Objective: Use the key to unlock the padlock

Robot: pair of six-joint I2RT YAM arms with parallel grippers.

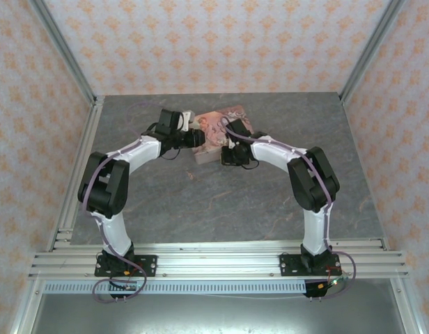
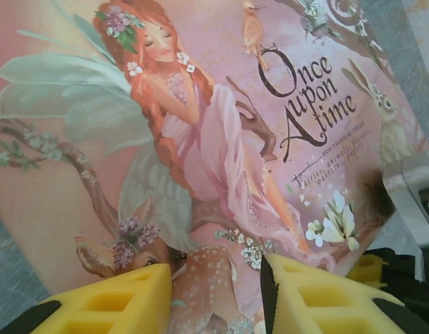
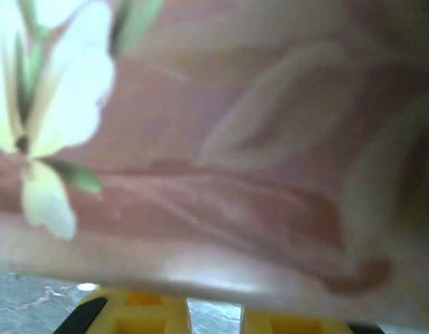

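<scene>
My left claw (image 1: 194, 138) (image 2: 218, 282) sits at the near left edge of the pink box (image 1: 218, 123) (image 2: 200, 139). Its fingers (image 2: 110, 303) are apart, released, and the lid's painted deer shows in the gap between them. From that wrist the lid is spread before me: a sleeping fairy in a pink dress, a bird, a rabbit and the words "Once upon A time".

My right claw (image 1: 227, 149) (image 3: 214, 309) meets the same box (image 3: 256, 139) from the near right, so close that the print is a blur of white flower and pink. Its yellow fingers (image 3: 134, 313) leave a narrow slit, and I cannot tell whether they are clenched on anything.

From above, the box lies slantwise toward the far side of the grey table (image 1: 221, 202), with both claws crowding its near edge. Patterned walls (image 1: 214, 42) close the table in on three sides. I cannot tell where the padlock and the key are.
</scene>
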